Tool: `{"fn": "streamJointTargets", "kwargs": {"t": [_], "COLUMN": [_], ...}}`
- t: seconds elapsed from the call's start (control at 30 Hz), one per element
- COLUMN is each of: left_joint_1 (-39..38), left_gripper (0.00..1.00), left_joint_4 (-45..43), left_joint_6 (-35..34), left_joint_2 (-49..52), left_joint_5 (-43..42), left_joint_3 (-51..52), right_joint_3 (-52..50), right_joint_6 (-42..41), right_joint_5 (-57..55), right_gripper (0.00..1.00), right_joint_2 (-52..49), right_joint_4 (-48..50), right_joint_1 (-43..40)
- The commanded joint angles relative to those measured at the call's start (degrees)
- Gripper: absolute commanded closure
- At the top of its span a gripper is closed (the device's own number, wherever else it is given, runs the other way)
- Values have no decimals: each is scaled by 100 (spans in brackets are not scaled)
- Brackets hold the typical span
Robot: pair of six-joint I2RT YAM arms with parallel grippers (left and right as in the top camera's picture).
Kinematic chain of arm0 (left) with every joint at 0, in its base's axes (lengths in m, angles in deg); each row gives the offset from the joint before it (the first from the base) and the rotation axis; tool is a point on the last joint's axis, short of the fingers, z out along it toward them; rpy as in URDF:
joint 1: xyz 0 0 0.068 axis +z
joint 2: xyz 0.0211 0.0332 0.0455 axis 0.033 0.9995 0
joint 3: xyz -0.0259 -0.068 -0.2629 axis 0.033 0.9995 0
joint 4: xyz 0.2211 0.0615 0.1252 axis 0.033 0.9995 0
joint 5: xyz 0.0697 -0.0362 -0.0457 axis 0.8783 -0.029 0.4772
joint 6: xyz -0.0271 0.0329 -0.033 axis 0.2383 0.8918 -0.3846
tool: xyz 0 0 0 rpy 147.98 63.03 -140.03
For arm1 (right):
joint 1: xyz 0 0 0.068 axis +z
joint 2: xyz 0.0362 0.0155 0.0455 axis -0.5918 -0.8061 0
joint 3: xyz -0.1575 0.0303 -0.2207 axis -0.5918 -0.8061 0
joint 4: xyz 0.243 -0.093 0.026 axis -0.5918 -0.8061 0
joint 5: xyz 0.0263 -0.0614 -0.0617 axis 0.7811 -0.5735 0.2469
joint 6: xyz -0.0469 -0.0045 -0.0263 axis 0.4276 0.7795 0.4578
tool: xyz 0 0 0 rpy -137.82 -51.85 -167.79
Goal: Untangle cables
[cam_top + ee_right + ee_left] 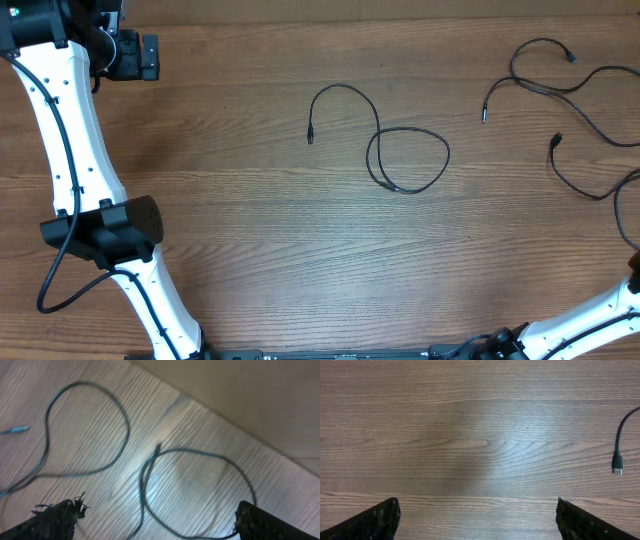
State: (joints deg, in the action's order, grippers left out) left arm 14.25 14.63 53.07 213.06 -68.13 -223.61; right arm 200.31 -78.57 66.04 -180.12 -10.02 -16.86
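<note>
- One wooden table (250, 230) under everything, with the looped cable (410, 130) near its middle taken as the reference point.
- Far to the left of the looped cable: the left gripper (477, 510), jaws spread wide, nothing between them, only bare wood beneath.
- Far to the right of the looped cable, outside the overhead view: the right gripper (157, 510), jaws likewise wide apart and empty, hanging over two blurred curved strands and seemingly touching neither.
- Right of the looped cable and well apart from it: the other cables (590, 115), loose curves running out of the overhead view. Mostly spread out rather than knotted, by the look of it; impossible to rule out crossings beyond the frame.
- Looped cable itself: alone, clear of every other strand, crossing over itself once where the ring closes.
- Just left of that ring: its small plug (310, 136), free on the wood.
- Judged mostly done: one cord fully separated. Possibly left to do: checking the right-hand group and opening the single self-crossing.
</note>
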Motion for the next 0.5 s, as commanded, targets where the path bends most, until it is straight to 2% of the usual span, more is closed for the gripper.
{"fn": "streamJointTargets", "kwargs": {"t": [0.0, 0.13, 0.27, 0.37, 0.47], "left_joint_1": [-37, -37, -37, -37, -39], "left_gripper": [1, 0, 0, 0, 0], "left_joint_4": [-2, -2, -2, -2, -2], "left_joint_6": [-37, -35, -35, -35, -37], "left_joint_2": [87, 87, 87, 87, 87], "left_joint_5": [-42, -42, -42, -42, -42], "left_joint_3": [-22, -22, -22, -22, -22], "right_joint_3": [39, 39, 39, 37, -39], "right_joint_6": [223, 199, 216, 651, 678], "right_joint_5": [490, 348, -317, -345, -267], "right_gripper": [0, 0, 0, 0, 0], "right_joint_2": [109, 367, 577, 590, 584], "right_joint_4": [-109, -413, -1040, -1572, -1722], "right_joint_1": [13, -9, -57, -94, -103]}}
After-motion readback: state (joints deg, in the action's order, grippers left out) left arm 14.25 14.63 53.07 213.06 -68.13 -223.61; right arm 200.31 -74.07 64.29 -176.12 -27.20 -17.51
